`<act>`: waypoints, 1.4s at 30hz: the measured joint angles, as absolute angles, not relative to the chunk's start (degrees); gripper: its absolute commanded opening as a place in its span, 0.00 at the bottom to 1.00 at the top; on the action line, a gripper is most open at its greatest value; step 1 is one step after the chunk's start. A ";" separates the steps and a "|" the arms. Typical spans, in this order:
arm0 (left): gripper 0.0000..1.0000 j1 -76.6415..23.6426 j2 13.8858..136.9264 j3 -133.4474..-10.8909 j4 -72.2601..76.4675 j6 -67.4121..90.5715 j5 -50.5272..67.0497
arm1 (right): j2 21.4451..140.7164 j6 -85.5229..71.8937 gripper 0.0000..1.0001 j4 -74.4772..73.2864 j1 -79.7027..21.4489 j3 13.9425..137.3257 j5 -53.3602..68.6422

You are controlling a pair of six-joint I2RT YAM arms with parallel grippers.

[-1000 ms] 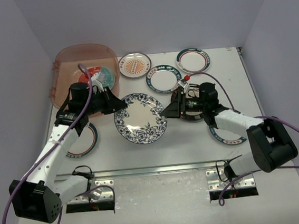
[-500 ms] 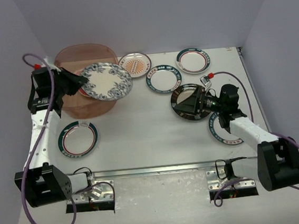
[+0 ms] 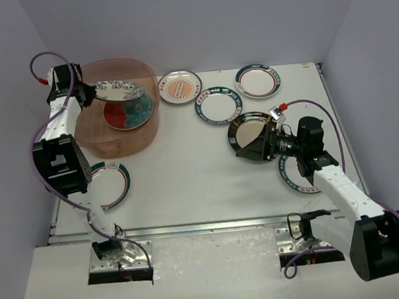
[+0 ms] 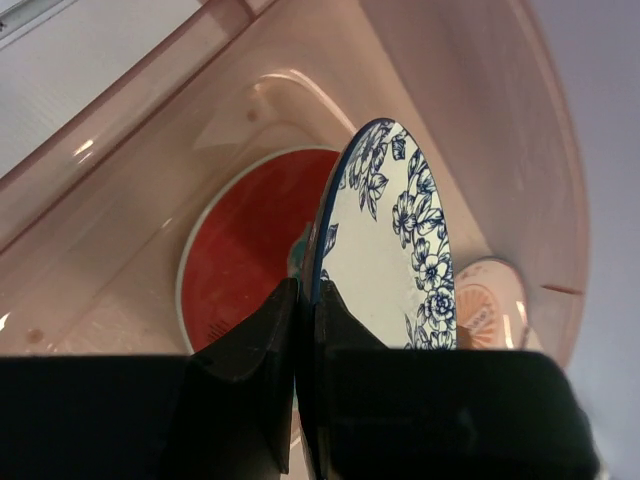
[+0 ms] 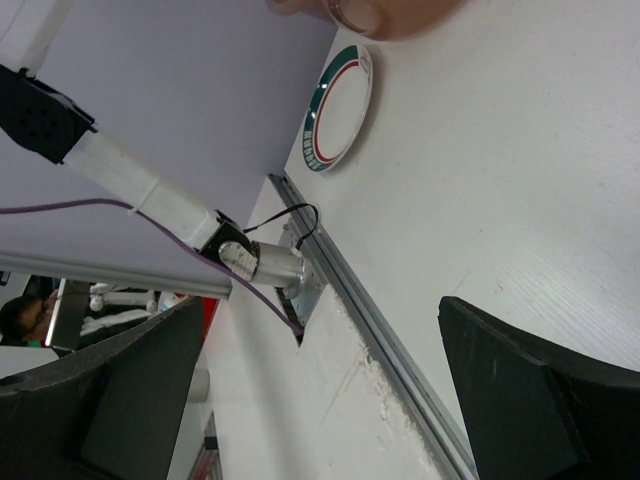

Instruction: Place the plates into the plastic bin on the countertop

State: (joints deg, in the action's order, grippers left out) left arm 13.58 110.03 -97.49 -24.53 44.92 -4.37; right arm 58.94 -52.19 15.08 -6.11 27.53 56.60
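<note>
Over bin point(image 3: 122, 140), left hand point(image 3: 95, 94) pinching plate point(image 3: 120, 91)

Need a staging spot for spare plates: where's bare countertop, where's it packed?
Bare: mid countertop, between the teal-rimmed plate near the left arm and the shiny plate, down to the front rail. Packed: the far-right plate cluster plus the right gripper; left gripper holds the blue plate over the bin.

Open countertop point(image 3: 187, 172) at centre, tall plastic bin point(image 3: 131, 142) walls far left, plates point(image 3: 218, 105) clustered far right
</note>
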 measured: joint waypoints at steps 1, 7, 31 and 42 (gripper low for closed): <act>0.00 13.58 111.79 -98.35 -24.77 44.47 -4.72 | 58.50 -51.91 0.99 14.45 -6.11 27.53 56.59; 0.05 13.50 116.64 -99.47 -27.93 41.97 -4.11 | 57.34 -49.99 0.99 10.99 -6.11 27.53 55.37; 1.00 10.58 123.64 -110.63 -34.95 40.77 -5.35 | 55.86 -42.65 0.99 -12.38 -6.07 34.84 28.64; 1.00 2.16 90.10 -99.83 -30.43 35.02 -2.82 | 63.36 -42.61 0.99 -16.17 -5.77 38.12 15.33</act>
State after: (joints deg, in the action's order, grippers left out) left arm 2.16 90.10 -99.83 -30.43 35.02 -2.82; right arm 63.36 -42.61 -16.17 -5.77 38.12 15.33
